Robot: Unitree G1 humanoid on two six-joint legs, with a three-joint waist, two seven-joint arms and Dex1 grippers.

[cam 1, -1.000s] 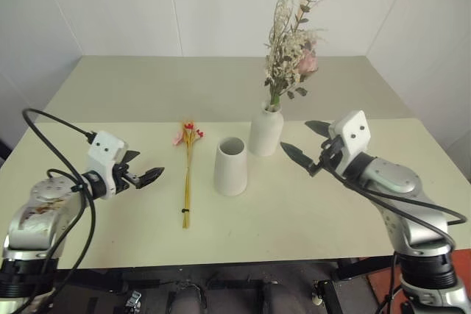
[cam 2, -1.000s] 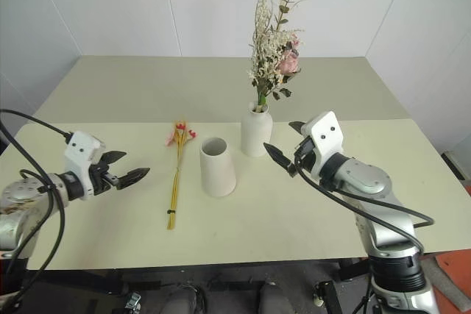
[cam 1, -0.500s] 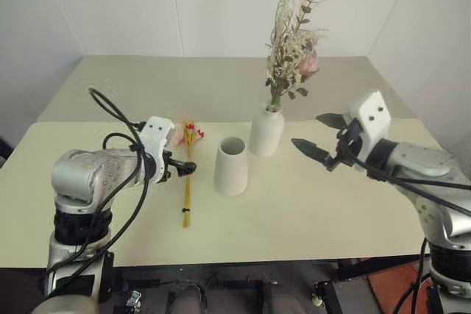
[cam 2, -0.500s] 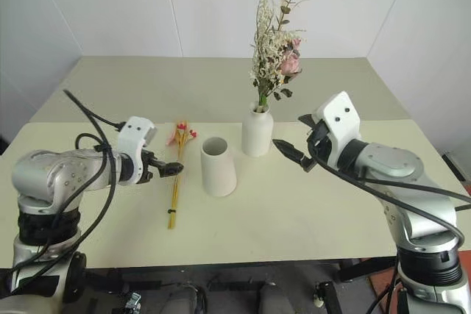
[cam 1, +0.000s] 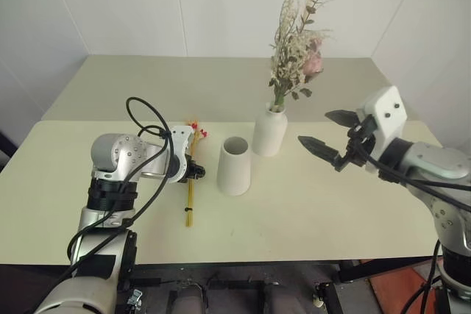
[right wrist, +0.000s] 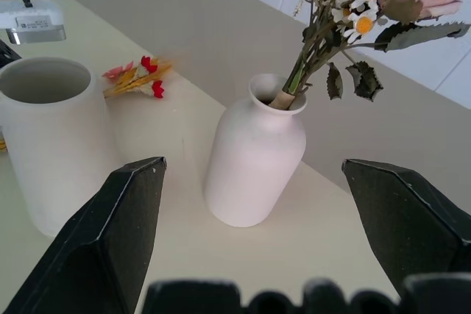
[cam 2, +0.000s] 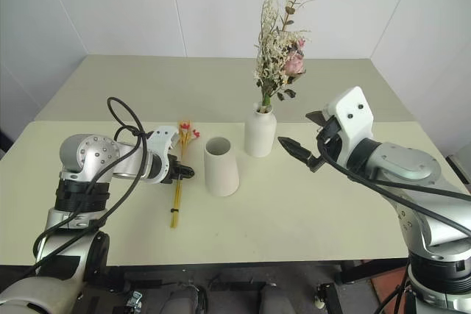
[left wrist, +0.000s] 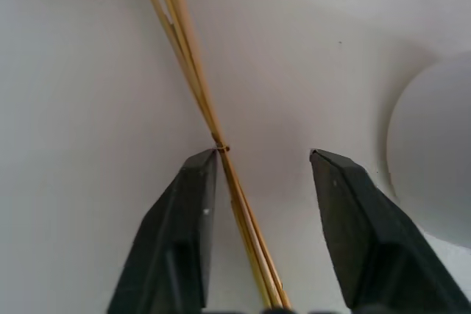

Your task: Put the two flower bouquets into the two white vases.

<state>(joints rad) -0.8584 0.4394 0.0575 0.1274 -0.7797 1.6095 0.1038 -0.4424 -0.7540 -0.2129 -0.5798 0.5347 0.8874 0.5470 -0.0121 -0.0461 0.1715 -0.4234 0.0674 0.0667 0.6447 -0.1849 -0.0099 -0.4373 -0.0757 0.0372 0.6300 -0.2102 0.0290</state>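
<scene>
With the bushy bunch [cam 1: 294, 42] already in the bottle vase [cam 1: 268, 131], the left gripper [left wrist: 263, 182] straddles the slim bunch's stems [left wrist: 193, 71], jaws still apart, needing to pinch and lift toward the wide vase [cam 1: 234, 165], while the right gripper [cam 1: 331, 137] hangs wide open.

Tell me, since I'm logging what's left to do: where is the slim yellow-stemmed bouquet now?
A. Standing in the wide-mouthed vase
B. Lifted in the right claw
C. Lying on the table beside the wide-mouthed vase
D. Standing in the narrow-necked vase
C: the slim bouquet lies flat on the table beside the empty wide-mouthed vase, its stems between the left claw's fingers.
</scene>
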